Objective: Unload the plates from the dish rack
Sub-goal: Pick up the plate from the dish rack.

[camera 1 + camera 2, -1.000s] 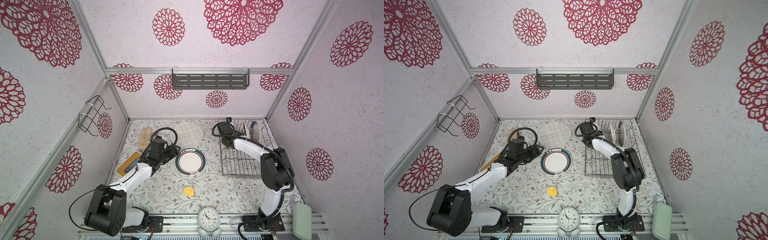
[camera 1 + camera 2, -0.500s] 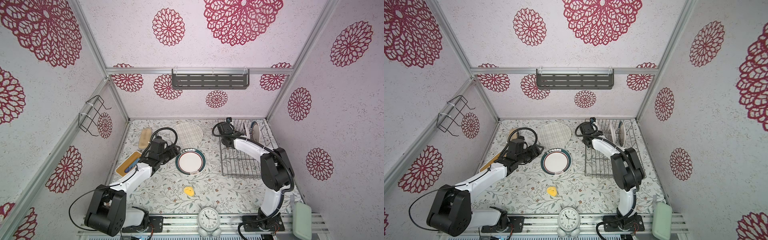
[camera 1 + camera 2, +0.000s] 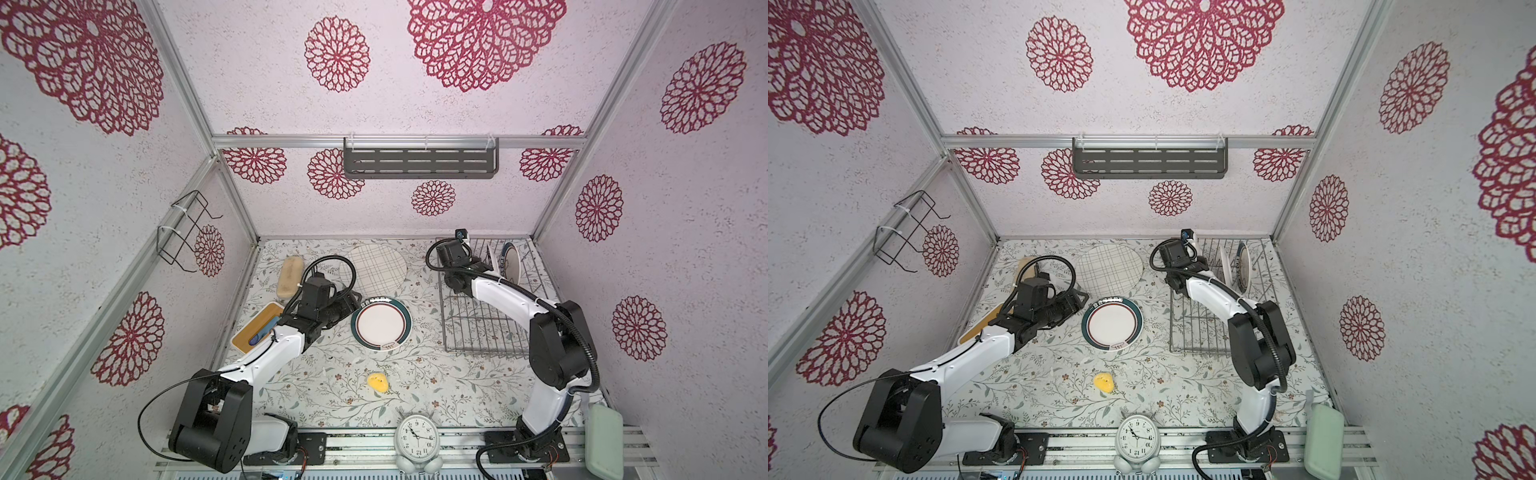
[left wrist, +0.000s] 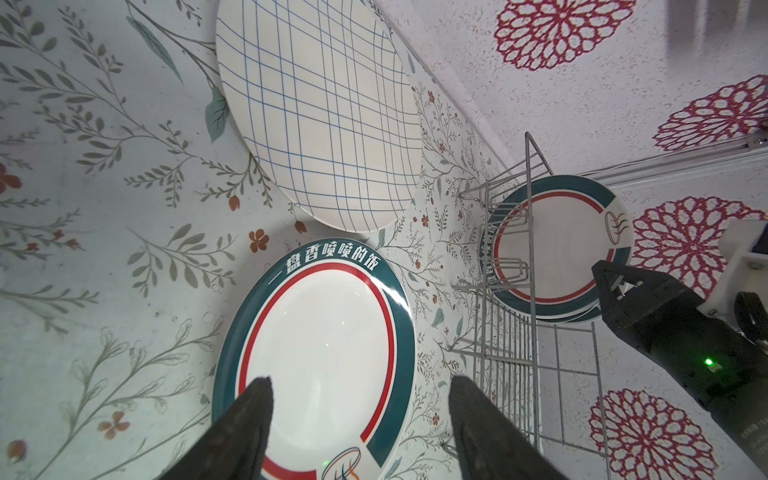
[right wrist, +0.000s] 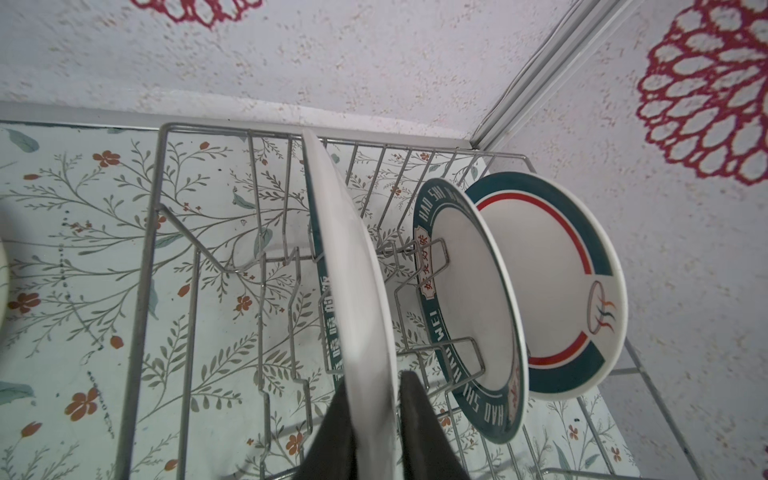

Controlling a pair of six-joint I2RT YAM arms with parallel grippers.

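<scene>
Grip: right gripper point(image 5: 376, 382) is closing on the rim of the nearest upright white round ceramic plate point(image 5: 349, 257), one finger per face.
Place: plate stands in silver-grey wire dish rack point(image 3: 482, 332), toward 1 o'clock on the table point(image 3: 332, 374); two teal-rimmed ceramic plates point(image 5: 469, 299) point(image 5: 552, 266) beside it.
Handling: probably rigid, glazed, slippery, chippable; a deep rim hold seems wise.
Other arm: left gripper point(image 4: 359, 380) spread, empty, above flat teal-rimmed plate point(image 4: 324, 324).

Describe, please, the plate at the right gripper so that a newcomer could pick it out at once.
Start at the silver wire dish rack by the right-hand wall. Three plates stand upright at its far end; this plate is the one farthest from that wall, its rim between the fingers of the right gripper. The other two plates stand close together, untouched.
</scene>
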